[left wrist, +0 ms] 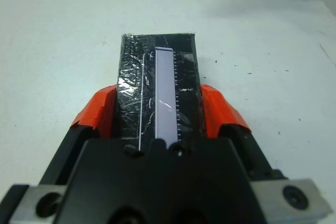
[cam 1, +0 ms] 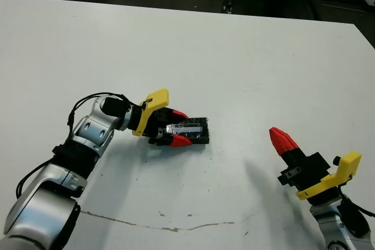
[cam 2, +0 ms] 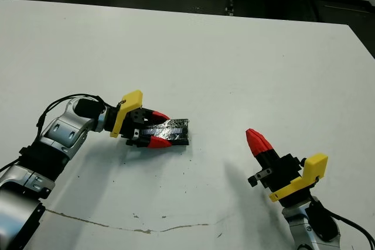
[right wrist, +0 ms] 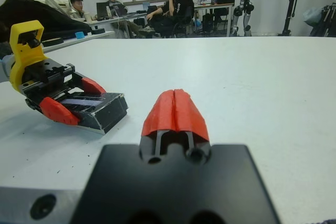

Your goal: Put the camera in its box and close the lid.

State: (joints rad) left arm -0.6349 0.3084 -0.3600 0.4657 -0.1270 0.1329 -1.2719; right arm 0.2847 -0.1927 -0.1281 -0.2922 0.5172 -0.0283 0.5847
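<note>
The left end effector (cam 1: 174, 127) holds the black glossy speckled rectangular lid (cam 1: 190, 130) between its two red fingers, one on each long side. The lid lies low on the white counter (cam 1: 234, 57), in the near left part of the scene. It seems to sit already over the box, because no white tray and no camera are visible anywhere. So I judge that the task is at its last step, the closing of the lid.

The next move probably calls for a small press downward, then a release without dragging the lid sideways.

The lid has a pale shiny strip along its top and fine light scratches like crinkled foil.

The right end effector (cam 2: 256, 141) is well apart to the right, nearer to the robot, with its red fingers pressed together and holding nothing.
</note>
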